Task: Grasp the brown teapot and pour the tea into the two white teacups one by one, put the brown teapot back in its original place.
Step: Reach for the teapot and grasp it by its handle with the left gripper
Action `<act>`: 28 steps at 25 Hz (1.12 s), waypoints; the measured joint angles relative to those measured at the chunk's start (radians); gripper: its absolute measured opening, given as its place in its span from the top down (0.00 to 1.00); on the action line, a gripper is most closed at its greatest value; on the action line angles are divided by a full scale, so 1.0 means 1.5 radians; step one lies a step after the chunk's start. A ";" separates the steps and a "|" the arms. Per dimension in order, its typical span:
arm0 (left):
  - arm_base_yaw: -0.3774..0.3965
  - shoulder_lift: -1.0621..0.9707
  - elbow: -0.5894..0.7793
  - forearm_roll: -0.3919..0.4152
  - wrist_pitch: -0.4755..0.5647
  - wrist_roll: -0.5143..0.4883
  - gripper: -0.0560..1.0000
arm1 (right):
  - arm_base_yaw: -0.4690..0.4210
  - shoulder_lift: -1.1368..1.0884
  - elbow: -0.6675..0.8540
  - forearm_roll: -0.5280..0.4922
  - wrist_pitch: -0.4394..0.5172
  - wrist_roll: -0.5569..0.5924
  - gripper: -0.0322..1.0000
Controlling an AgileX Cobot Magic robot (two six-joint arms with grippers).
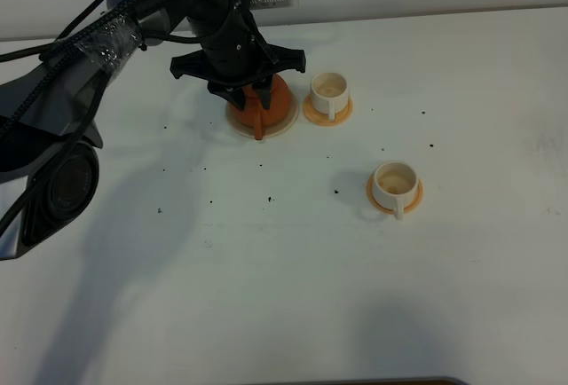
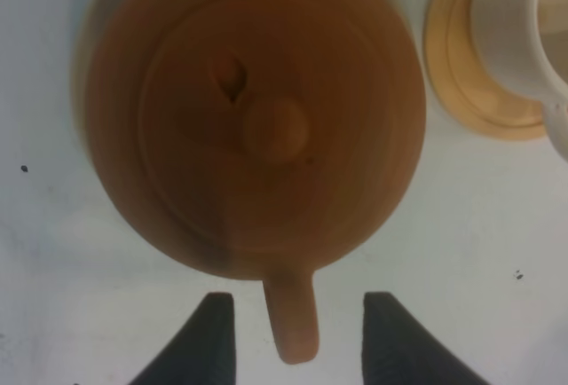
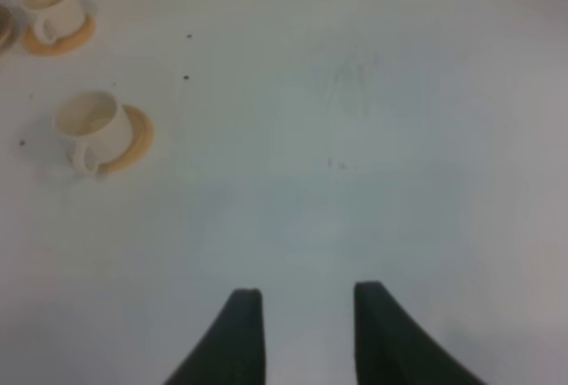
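Note:
The orange-brown teapot (image 1: 277, 101) sits on its pale beige coaster (image 1: 286, 128) at the back of the table. My left gripper (image 1: 255, 101) hangs right over it. In the left wrist view the teapot (image 2: 257, 119) shows from above, lid on. Its handle (image 2: 293, 323) lies between my open left gripper's (image 2: 297, 305) fingers without touching either. One white teacup (image 1: 330, 90) stands on an orange saucer just right of the teapot. The other teacup (image 1: 393, 183) stands nearer the front right. My right gripper (image 3: 306, 301) is open over bare table, far from both teacups (image 3: 87, 123) (image 3: 47, 2).
Small dark specks (image 1: 268, 198) dot the white table (image 1: 266, 296) in front of the teapot. The back cup's saucer (image 2: 470, 74) lies close to the teapot's side. The left arm's black body (image 1: 53, 172) covers the left edge of the high view.

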 joint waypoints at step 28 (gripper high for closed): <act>0.009 0.039 0.000 -0.031 0.000 -0.081 0.62 | 0.000 0.000 0.000 0.000 0.000 0.000 0.73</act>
